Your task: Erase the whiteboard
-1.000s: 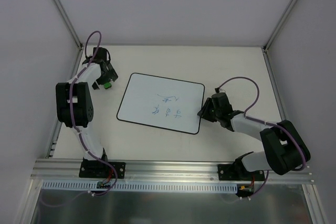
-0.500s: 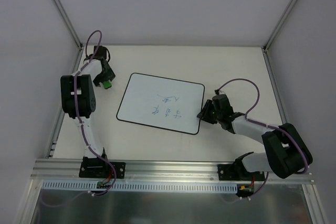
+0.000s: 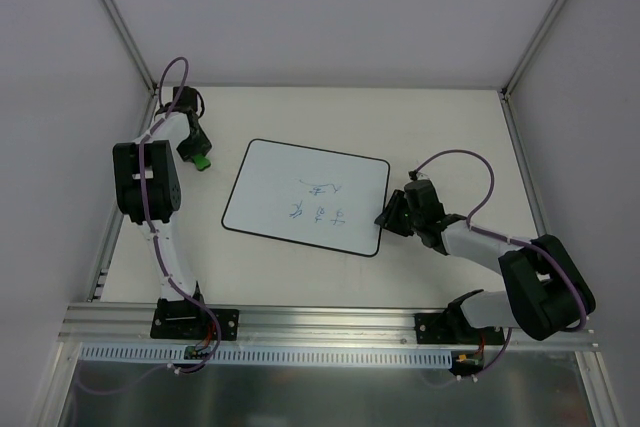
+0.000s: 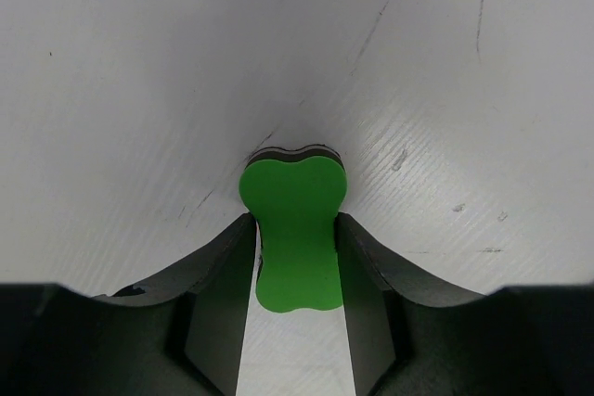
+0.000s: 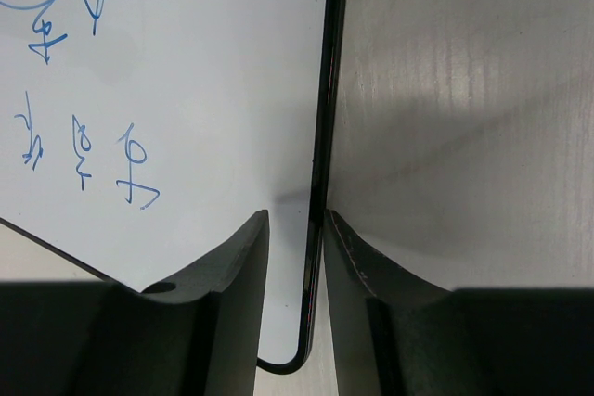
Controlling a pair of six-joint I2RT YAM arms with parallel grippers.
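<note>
The left tool [image 4: 295, 252] has drawn its jaws in from wide apart and now pinches the green eraser [image 4: 293, 194] on the desk [image 3: 450, 137], left of the whiteboard [image 3: 290, 182]. The right tool [image 5: 314, 238] stays part open at the board's right edge. The blue writing is untouched; the eraser appears ready to lift.

**White, blue, green and purple**

The flat white rectangular whiteboard [image 3: 306, 196] has a thin black edge and carries blue scribbles [image 5: 137, 169]. The small bright green waisted block [image 4: 292, 229] shows a dark layer beneath. The off-white tabletop [image 4: 139, 62] bears faint dark scuffs. Purple cables [image 3: 455, 151] loop over the black-and-white arms [image 3: 148, 187].
</note>
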